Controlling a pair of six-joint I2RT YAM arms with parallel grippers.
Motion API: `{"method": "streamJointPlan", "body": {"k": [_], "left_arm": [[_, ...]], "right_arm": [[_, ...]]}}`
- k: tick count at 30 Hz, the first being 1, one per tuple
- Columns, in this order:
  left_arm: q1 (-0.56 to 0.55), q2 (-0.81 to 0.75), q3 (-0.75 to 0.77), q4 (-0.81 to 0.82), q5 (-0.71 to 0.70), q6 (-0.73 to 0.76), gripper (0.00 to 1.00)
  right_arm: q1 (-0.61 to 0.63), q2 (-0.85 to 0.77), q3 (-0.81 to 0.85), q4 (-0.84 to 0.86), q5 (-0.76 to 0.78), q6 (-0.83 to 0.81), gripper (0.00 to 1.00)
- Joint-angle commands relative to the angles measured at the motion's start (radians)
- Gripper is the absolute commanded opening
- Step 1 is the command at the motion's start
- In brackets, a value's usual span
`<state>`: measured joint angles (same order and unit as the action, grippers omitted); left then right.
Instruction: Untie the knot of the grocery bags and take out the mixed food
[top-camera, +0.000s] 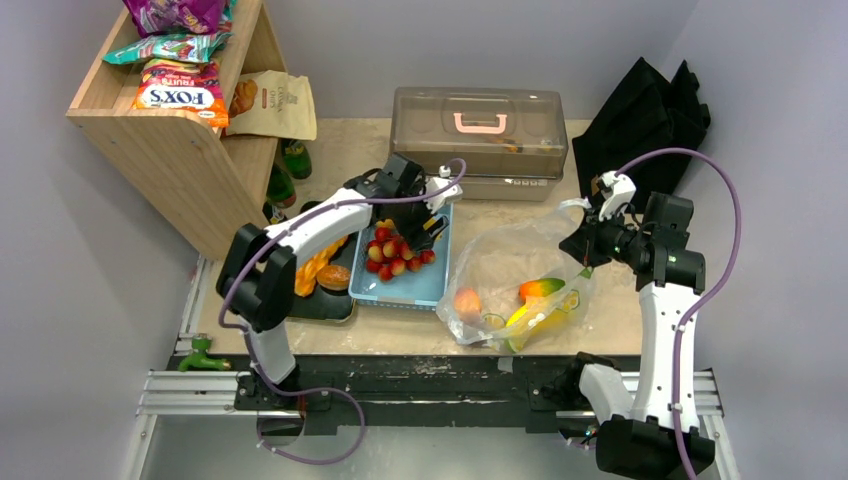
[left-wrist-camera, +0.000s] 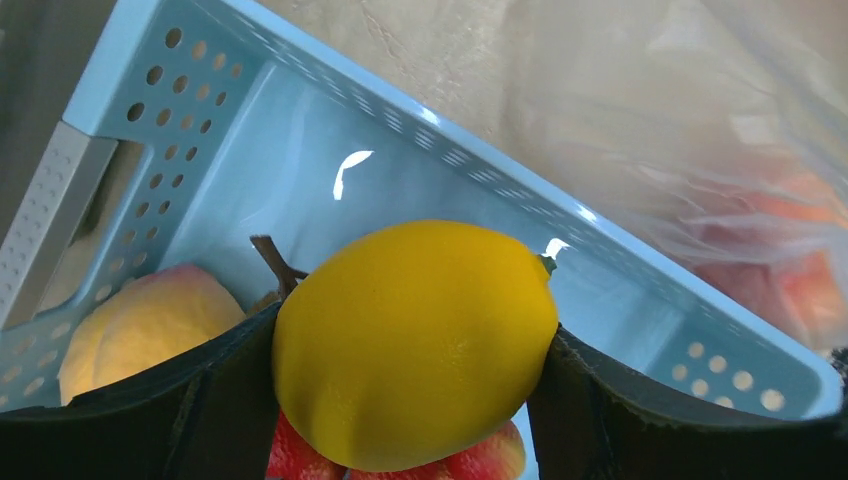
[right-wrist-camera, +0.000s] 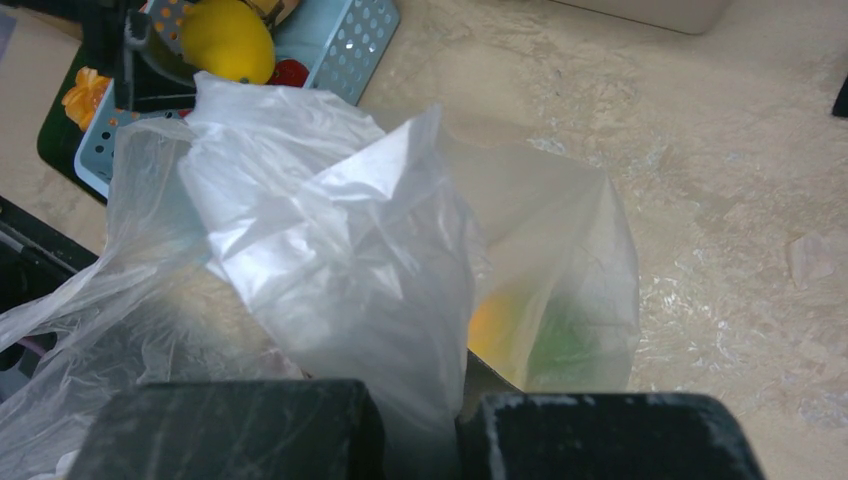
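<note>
The clear plastic bag lies open on the table with a mango, a banana and a peach inside. No knot shows. My right gripper is shut on the bag's edge and holds it up. My left gripper is opening around a yellow lemon just above the light blue basket, over several small red fruits. A peach lies in the basket beside it. Bread and a bun sit on a dark tray.
A translucent lidded box with a pink handle stands behind the basket. A wooden shelf with snack packets is at back left, green bottles under it. Black fabric lies at back right.
</note>
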<state>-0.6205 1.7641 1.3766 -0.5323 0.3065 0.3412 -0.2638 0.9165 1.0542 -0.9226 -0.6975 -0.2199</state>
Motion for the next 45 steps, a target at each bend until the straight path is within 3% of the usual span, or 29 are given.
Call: {"method": "streamJointPlan", "body": {"k": [1, 2, 3, 7, 11, 13, 16, 18, 21, 31, 39, 45], "left_arm": [[0.01, 0.04, 0.188, -0.031, -0.011, 0.004, 0.81], [0.009, 0.023, 0.2, -0.034, 0.002, 0.006, 0.95], [0.011, -0.016, 0.19, -0.014, 0.024, 0.005, 0.99], [-0.029, -0.222, 0.129, 0.086, 0.203, -0.032, 1.0], [-0.201, -0.289, 0.16, 0.081, 0.199, 0.022, 0.99], [-0.276, -0.282, 0.168, 0.109, 0.229, 0.003, 0.9], [-0.366, -0.192, 0.232, 0.067, 0.243, -0.028, 0.57], [-0.416, -0.119, 0.266, 0.047, 0.217, -0.053, 0.41], [-0.471, -0.019, 0.272, 0.065, 0.18, -0.092, 0.37], [-0.502, 0.196, 0.233, 0.178, 0.053, -0.18, 0.46], [-0.535, 0.292, 0.221, 0.248, 0.127, -0.265, 0.82], [-0.544, 0.376, 0.228, 0.254, -0.015, -0.295, 0.83]], "right_arm": [[0.001, 0.009, 0.013, 0.025, 0.004, 0.011, 0.0], [0.001, 0.011, 0.019, 0.022, 0.006, 0.009, 0.0], [0.001, 0.011, 0.022, 0.021, 0.008, 0.009, 0.0], [0.001, -0.001, 0.017, 0.034, 0.004, 0.033, 0.0], [0.001, -0.011, 0.002, 0.071, -0.011, 0.081, 0.0], [0.001, -0.007, 0.0, 0.073, -0.019, 0.09, 0.0], [0.001, -0.008, 0.008, 0.058, -0.025, 0.089, 0.0], [0.001, -0.016, 0.015, 0.052, -0.028, 0.085, 0.0], [0.001, -0.026, 0.024, 0.05, -0.032, 0.088, 0.0], [0.001, -0.025, 0.048, 0.013, -0.029, 0.073, 0.0], [0.001, -0.014, 0.05, 0.008, -0.021, 0.076, 0.0], [0.001, -0.016, 0.05, 0.007, -0.009, 0.079, 0.0]]}}
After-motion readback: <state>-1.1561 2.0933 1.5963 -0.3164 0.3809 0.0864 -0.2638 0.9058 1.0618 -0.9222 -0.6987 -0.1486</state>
